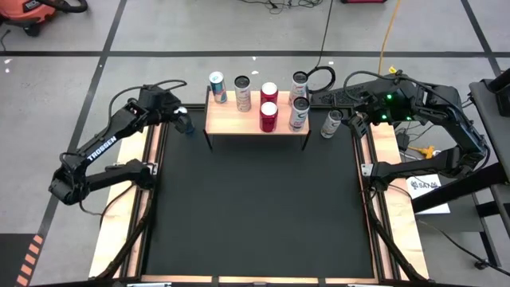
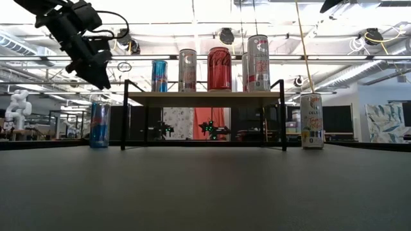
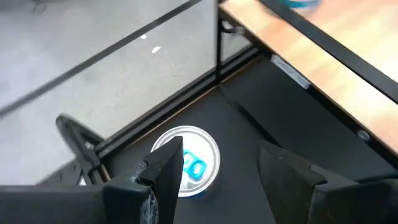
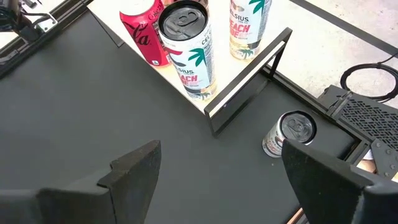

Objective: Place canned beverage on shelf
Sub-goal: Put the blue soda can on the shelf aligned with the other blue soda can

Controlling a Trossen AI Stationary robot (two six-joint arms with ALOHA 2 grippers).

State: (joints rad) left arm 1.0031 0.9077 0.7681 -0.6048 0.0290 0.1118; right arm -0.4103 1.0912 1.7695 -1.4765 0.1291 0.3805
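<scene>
Our left hand [image 3: 217, 171] hovers open above the blue can [image 3: 189, 163]; our right hand [image 4: 217, 174] waits open near the shelf [image 1: 256, 121].

The shelf [image 1: 256, 119] at the table's far edge is crowded: six cans [image 1: 268, 116] cover most of its top, leaving bare board only near the front left. A blue can [image 2: 99, 124] stands left of its legs, a white can [image 2: 312, 120] right. The black mat [image 1: 255, 207] nearer lies open.
</scene>
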